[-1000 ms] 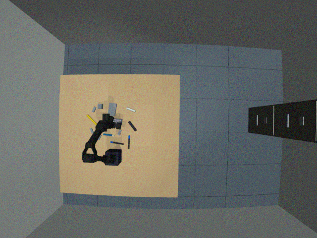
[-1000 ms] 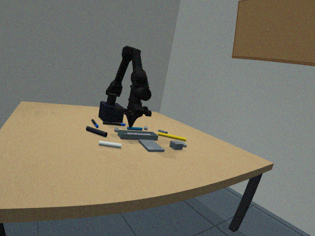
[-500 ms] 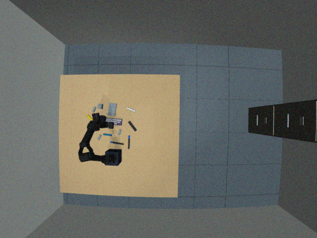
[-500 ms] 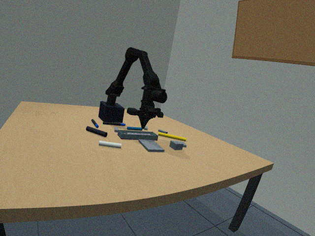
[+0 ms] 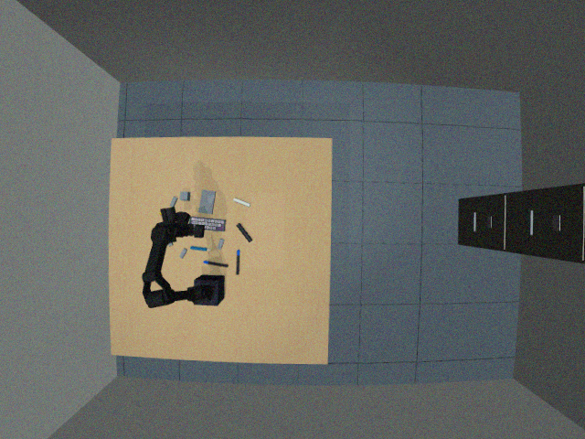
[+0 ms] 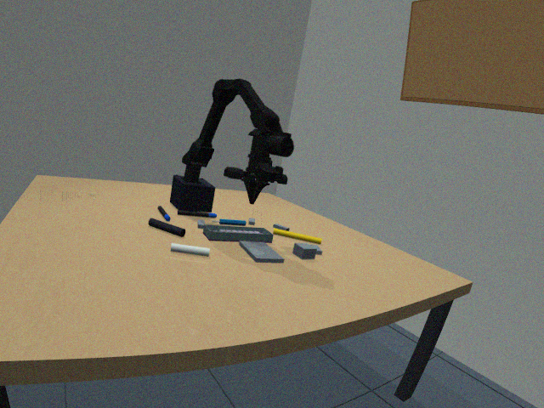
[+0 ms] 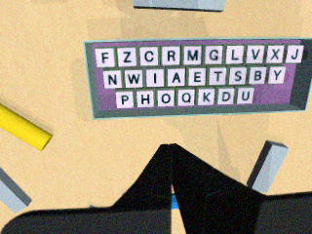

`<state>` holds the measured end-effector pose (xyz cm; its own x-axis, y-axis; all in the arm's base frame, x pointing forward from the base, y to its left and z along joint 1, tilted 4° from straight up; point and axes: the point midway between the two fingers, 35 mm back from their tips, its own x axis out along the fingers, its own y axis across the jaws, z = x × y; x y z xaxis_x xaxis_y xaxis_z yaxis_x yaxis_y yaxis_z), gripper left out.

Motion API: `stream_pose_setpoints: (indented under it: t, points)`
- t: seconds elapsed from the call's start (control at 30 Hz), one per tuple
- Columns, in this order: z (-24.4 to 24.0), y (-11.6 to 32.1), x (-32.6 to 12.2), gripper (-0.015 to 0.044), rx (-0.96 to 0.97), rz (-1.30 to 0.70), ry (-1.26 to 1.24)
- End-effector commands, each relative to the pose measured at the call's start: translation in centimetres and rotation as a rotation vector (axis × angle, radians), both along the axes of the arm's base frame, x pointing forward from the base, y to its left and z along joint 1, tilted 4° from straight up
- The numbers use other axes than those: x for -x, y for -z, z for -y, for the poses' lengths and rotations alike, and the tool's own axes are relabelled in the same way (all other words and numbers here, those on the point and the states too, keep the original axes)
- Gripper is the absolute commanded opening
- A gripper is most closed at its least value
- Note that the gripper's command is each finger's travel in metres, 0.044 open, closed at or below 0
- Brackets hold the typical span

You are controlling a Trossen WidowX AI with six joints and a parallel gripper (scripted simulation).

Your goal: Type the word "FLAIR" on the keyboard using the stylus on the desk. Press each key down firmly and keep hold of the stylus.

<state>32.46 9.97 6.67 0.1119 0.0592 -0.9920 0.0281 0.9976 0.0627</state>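
Note:
The keyboard [image 5: 222,229] [image 6: 237,237] [image 7: 268,98] is a shallow grey-walled tray with a purple bed and three rows of white letter keys. F is at the top left, L and R in the top row, I and A in the middle row. My gripper [image 6: 252,203] [image 7: 168,151] is shut and empty, pointing down above the desk, just off the keyboard's P-to-U row side. No stylus is between the fingertips. A slim blue pen-like tool [image 5: 198,248] [image 6: 232,222] [image 7: 175,201] lies on the desk, partly behind the fingers in the wrist view. Which item is the stylus is unclear.
Two blue-tipped black pens [image 5: 217,263] [image 5: 238,265] lie near the base. A thick black rod [image 5: 244,232] [image 6: 167,227], white rod [image 5: 241,202] [image 6: 189,249], yellow rod [image 6: 298,235] [image 7: 24,126], grey slab [image 5: 207,202] [image 6: 262,252], grey block [image 6: 304,251] and several small grey pieces surround the keyboard.

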Motion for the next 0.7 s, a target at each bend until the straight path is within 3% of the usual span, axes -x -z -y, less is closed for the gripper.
stream_pose_setpoints:
  t: [0.0,0.1,0.23,0.37,0.67]
  points:
    - [-0.01,0.27,-0.04,0.0000,0.000,-0.001,0.000]
    - [0.00,0.09,0.00,0.0000,0.001,-0.002,0.000]
    - [0.00,0.13,0.00,0.0105,0.001,-0.003,0.000]
    - [0.00,0.13,0.00,0.0000,0.001,-0.003,0.000]
    - [0.00,0.13,0.00,0.0000,0.001,-0.003,0.000]
